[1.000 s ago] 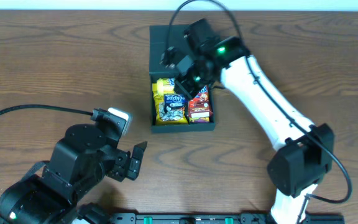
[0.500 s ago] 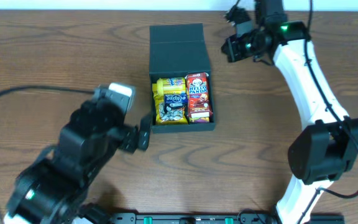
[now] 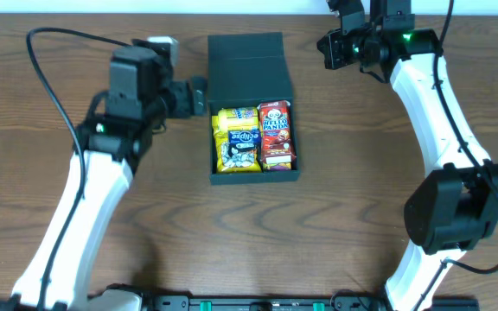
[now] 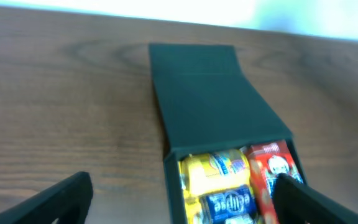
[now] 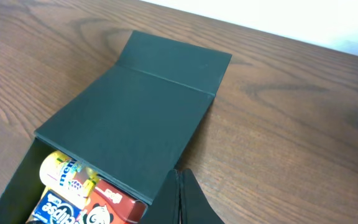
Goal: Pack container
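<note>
Spanning the view, a brown wood-grain table (image 3: 335, 233) bears the container (image 3: 247, 59).

Brown wood-grain desk (image 3: 335, 216) right across the overhead view, with a pale white strip (image 3: 232, 7) running along its far edge and a black rail (image 3: 258, 302) along the near one. In the middle, snacks packed side by side: a yellow packet (image 3: 229, 120) on the left, a blue "eclipse" packet (image 3: 242, 138) lying on top of it, and touching on the right a red Hello Panda carton (image 3: 277, 134), its printed face up, cartoon panda showing.
</note>
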Action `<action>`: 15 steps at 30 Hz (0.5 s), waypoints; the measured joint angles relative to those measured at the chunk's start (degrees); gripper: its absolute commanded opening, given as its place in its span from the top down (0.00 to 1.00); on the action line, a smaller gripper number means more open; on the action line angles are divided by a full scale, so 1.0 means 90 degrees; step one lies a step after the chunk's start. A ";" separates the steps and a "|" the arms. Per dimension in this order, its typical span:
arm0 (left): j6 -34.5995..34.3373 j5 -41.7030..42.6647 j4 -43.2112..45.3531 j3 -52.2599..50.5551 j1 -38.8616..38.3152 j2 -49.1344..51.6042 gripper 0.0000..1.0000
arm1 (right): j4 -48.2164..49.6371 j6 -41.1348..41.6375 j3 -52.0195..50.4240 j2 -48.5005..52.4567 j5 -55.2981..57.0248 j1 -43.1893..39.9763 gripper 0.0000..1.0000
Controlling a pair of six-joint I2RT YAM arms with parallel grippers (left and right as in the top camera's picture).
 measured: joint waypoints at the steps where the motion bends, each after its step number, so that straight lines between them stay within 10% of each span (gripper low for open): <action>1: -0.0095 0.0163 0.0114 0.0000 0.0153 0.0187 0.21 | 0.0012 0.0000 0.0000 0.0000 0.0000 -0.0002 0.99; 7: -0.0682 0.1214 0.0597 0.0211 0.0933 0.1549 0.79 | 0.0027 0.0002 0.0000 0.0131 0.0000 -0.0015 0.99; 15: -0.1268 0.1620 0.1139 0.1246 0.1151 0.3145 0.94 | 0.0010 0.0391 0.0000 0.0867 -0.0090 -0.0024 0.99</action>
